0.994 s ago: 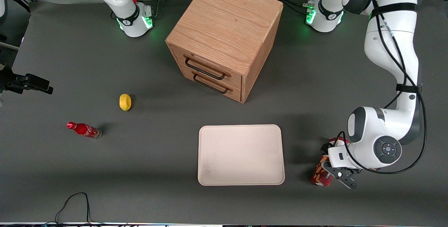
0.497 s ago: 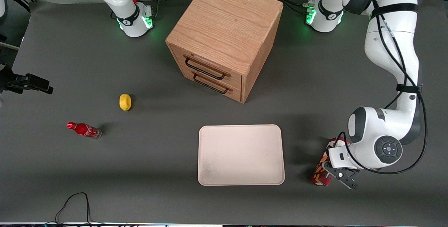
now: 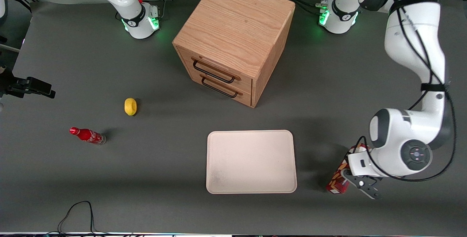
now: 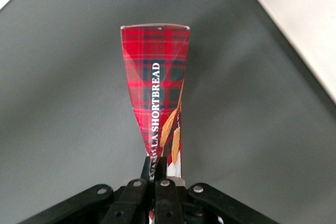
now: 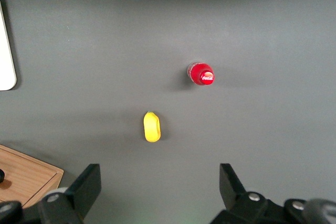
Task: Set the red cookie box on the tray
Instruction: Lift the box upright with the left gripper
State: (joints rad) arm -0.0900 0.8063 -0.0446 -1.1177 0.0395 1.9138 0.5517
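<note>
While its two fingers pinch the top end of the long dark-red tartan cookie box, the left gripper holds it on the grey table mat, near the cream rounded plastic tray. Lift clear of the rim before moving across.

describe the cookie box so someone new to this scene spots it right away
Find the wooden cabinet, then the tray nearer the front camera. Beside the tray, toward the working arm's end, the red cookie box stands gripped by the gripper. It is tartan-patterned and boxy, unlike the round red soda bottle.
</note>
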